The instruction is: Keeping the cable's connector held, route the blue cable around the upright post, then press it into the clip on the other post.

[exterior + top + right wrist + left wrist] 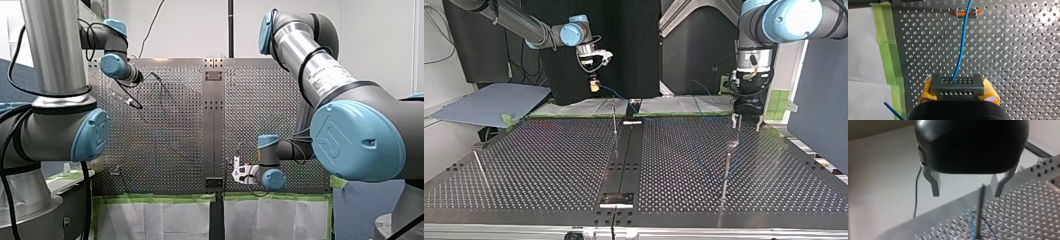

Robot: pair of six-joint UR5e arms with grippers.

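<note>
holding the connector (957,86) in our right end effector (958,88), blue cable (961,42) trailing; left end effector (965,187) gapes wide over the post (980,210), routing and clipping seemingly yet to come.

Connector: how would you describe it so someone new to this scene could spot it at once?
In the right wrist view, look over the perforated table to my right gripper, whose yellow pads clamp one block. That block is the connector: dark grey, rectangular, with two rows of small holes. Nothing else has the blue cable running out of it.
</note>
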